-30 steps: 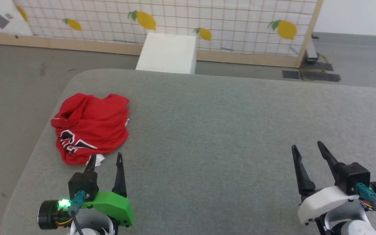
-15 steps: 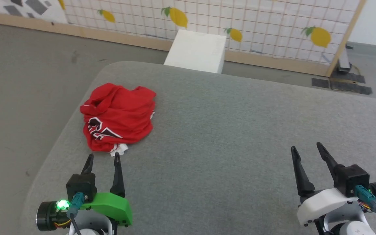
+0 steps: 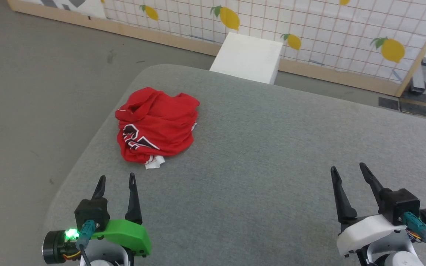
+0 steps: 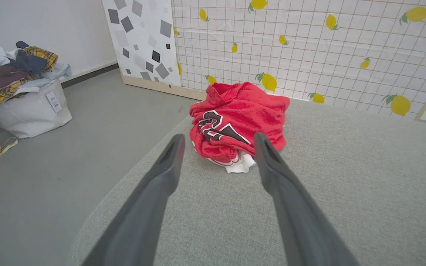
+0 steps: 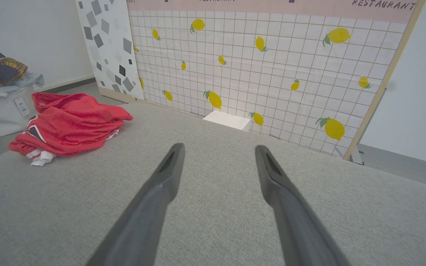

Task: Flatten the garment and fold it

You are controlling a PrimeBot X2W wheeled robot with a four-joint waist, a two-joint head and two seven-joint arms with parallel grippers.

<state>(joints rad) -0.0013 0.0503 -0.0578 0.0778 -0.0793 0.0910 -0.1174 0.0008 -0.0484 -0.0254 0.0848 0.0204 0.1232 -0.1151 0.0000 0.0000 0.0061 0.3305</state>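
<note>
The garment (image 3: 156,125), a red jersey of soft crumpled cloth with black white-edged lettering and a white scrap at its near edge, is heaped near the far left, rounded corner of the grey felt-like surface (image 3: 272,155). The whole head view is shifted from a second ago: the camera has turned. A gap is now seen between garment and left gripper (image 3: 117,181). Its jaws are parted and empty, as are the right gripper's (image 3: 347,170).

grey table (image 3: 279,155) | white box (image 3: 248,57) beyond it | lemon-print screen (image 3: 327,29) | clothes bag (image 4: 31,111)
</note>
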